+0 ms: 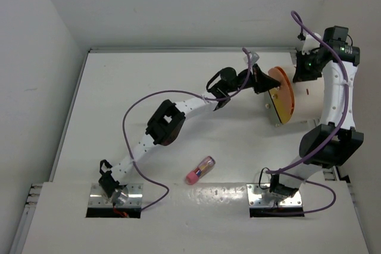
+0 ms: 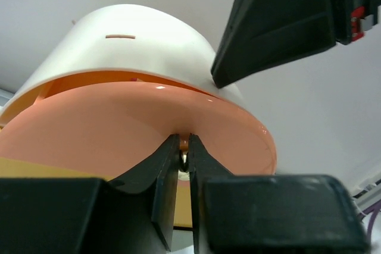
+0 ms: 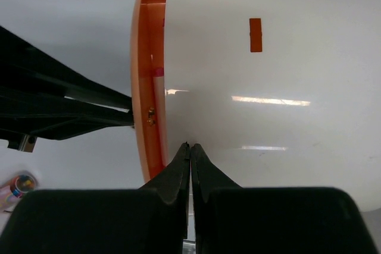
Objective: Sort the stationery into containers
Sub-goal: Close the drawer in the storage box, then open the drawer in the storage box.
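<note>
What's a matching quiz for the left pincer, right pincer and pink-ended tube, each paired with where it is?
Things: 1 left pincer; 2 right pincer; 3 pink-ended tube.
Places: A lying on the table near the arm bases; B tips either side of a small knob on the orange end face; C shut, by the cream wall of the drum.
Pairs: 1-B, 2-C, 3-A.

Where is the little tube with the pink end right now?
In the top view, the pink-ended tube lies on the table near its front edge, between the left arm's base and the right arm's base, far from the drum.
</note>
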Robot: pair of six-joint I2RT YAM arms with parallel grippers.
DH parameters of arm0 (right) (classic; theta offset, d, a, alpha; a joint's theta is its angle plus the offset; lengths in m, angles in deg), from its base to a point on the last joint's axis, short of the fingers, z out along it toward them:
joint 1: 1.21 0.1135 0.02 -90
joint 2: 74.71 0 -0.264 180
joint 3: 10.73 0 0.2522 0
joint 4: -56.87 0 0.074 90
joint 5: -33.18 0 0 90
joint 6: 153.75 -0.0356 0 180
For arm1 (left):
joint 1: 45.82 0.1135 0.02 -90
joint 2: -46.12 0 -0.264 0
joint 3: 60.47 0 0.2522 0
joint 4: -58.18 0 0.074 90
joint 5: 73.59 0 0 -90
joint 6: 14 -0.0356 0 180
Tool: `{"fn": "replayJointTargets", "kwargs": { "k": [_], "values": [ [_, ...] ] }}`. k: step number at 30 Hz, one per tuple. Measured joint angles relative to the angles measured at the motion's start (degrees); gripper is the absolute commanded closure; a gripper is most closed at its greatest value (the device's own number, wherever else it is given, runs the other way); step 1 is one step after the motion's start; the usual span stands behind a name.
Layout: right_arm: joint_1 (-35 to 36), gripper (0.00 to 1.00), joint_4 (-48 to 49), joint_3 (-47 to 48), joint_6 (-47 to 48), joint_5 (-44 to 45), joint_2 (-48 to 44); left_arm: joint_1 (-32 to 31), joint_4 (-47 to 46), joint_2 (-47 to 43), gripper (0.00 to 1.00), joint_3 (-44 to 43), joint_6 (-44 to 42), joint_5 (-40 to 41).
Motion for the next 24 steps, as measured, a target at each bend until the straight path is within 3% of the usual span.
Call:
{"fn": "replayJointTargets", "kwargs": {
  "k": [7, 9, 10, 13, 18, 24],
  "values": [
    [0.00, 0.99, -1.55, 0.63, 0.00, -0.63, 0.35, -0.52, -1.68, 2.62, 0.70, -2.67, -0.42, 1.90],
    [0.00, 0.99, -1.86, 0.70, 0.02, -0.76, 0.37, -0.61, -2.19, 2.89, 0.62, -2.71, -0.98, 2.34],
    [0.00, 0.99, -2.16, 0.79, 0.04, -0.85, 0.42, -0.63, -2.32, 3.08, 0.53, -2.82, -1.16, 2.49],
    [0.00, 0.99, -2.67, 1.05, 0.20, -1.05, 0.50, -1.05, -0.83, 3.82, 0.44, -2.82, -1.88, 1.44],
    [-0.09, 0.99, -2.84, 1.42, 0.42, -0.96, 0.81, -2.54, 0.85, 5.86, 0.43, -2.36, -3.28, 0.02],
    [-0.11, 0.99, -3.04, 1.49, 0.42, -1.09, 0.83, -3.15, 0.33, 5.46, 0.52, 4.37, -4.61, -1.01]
  ]
}}
